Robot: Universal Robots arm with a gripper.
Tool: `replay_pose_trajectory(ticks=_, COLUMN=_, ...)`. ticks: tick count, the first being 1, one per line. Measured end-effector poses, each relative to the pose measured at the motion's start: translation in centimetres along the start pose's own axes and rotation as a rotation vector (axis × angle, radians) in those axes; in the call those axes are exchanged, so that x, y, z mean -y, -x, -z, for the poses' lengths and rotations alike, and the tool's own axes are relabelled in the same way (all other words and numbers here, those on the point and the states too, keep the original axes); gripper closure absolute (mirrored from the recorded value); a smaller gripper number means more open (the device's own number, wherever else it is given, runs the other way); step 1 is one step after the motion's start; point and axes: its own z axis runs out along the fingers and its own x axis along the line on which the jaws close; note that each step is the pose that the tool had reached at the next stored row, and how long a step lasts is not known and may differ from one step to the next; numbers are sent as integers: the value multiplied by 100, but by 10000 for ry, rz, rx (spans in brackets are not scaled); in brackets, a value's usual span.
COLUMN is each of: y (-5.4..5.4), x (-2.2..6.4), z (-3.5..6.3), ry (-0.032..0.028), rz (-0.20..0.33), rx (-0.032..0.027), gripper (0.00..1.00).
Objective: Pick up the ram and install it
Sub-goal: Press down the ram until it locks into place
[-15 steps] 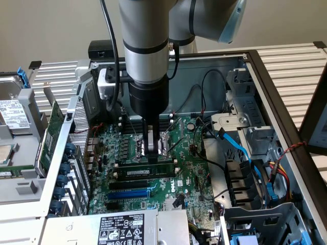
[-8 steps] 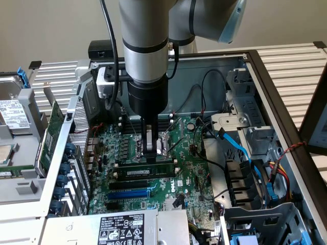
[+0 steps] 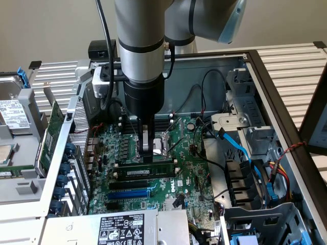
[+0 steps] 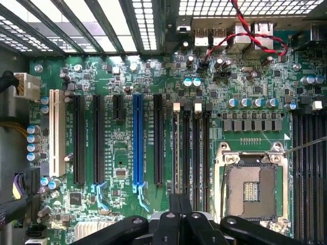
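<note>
Fingers point(image 3: 147, 149) pinched shut at ram point(image 3: 145, 171) top edge, mid-length, just beside CPU socket point(image 3: 161, 143). Ram looks light, stiff, thin, fragile; best held by its long edges.

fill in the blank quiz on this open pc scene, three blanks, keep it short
1. The gripper, its jaws ____, stands over the motherboard with its tip at the top edge of the ram.
2. Among the black expansion slots, one long slot is coloured ____.
3. The CPU socket is ____: no processor sits in it.

Missing words: shut; blue; empty
</note>
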Motion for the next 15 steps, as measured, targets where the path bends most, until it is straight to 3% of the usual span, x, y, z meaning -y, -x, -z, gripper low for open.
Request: replay_pose_trajectory(ticks=15, y=27, x=-21, z=-65, ry=1, rz=-7, rx=-1, gripper=89)
